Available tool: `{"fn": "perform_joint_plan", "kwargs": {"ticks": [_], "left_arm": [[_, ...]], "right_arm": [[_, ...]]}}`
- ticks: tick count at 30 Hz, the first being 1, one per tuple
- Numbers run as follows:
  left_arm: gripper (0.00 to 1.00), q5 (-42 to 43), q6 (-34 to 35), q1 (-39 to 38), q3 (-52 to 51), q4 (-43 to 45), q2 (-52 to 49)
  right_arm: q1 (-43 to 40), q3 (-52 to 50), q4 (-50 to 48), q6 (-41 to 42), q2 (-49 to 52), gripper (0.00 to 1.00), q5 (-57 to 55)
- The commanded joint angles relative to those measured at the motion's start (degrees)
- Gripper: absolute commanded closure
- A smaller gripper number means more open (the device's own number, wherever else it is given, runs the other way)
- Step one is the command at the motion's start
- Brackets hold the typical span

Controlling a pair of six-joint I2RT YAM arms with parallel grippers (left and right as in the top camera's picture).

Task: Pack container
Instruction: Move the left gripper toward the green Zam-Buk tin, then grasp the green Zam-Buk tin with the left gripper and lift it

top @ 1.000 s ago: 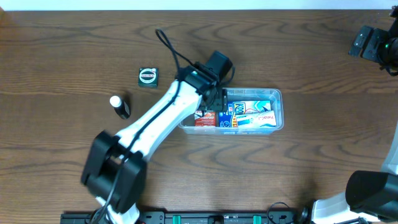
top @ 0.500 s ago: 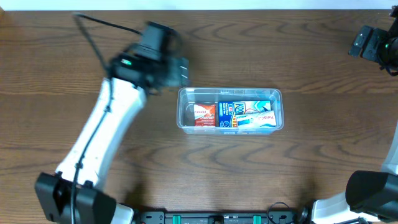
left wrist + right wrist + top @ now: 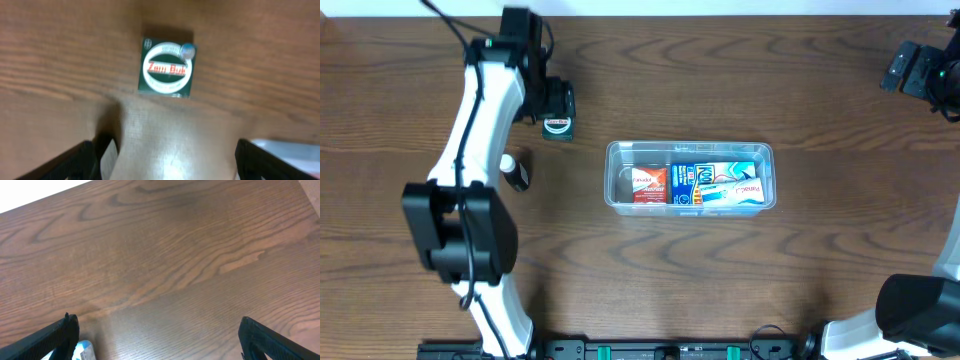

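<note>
Hovering above a small dark-green square box [image 3: 167, 67] left of centre, the left gripper [image 3: 170, 161] stands wide and empty. The right gripper [image 3: 160, 342] is likewise wide. The clear rectangular plastic container [image 3: 690, 147] sits centre-table, well right of that box, holding a red packet [image 3: 649, 184] and blue packets [image 3: 705, 180].

left arm [image 3: 478, 110]: white links, black joints, black cable
right arm [image 3: 918, 305]: black and white, 5 o'clock
left gripper [image 3: 165, 150]: black fingers

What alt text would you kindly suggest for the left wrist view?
A small dark green square box with a white oval label lies flat on the brown wooden table, ahead of the open, empty left gripper. A corner of the clear plastic container shows at lower right.
</note>
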State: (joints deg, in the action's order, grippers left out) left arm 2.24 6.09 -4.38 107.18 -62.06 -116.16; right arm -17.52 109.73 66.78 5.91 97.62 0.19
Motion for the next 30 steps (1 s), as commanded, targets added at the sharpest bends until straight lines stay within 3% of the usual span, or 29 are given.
{"fn": "perform_joint_plan", "kwargs": {"ticks": [1, 7, 30], "left_arm": [[0.10, 0.2, -1.4, 0.0, 12.6, -5.6, -4.8], [0.10, 0.1, -1.4, 0.0, 24.7, -11.9, -13.2], [0.10, -0.2, -1.7, 0.1, 24.6, -13.0, -25.0]], "right_arm": [[-0.1, 0.5, 0.1, 0.7, -0.5, 0.01, -0.4], [-0.1, 0.5, 0.1, 0.7, -0.5, 0.01, -0.4], [-0.1, 0.5, 0.1, 0.7, -0.5, 0.01, -0.4]]}}
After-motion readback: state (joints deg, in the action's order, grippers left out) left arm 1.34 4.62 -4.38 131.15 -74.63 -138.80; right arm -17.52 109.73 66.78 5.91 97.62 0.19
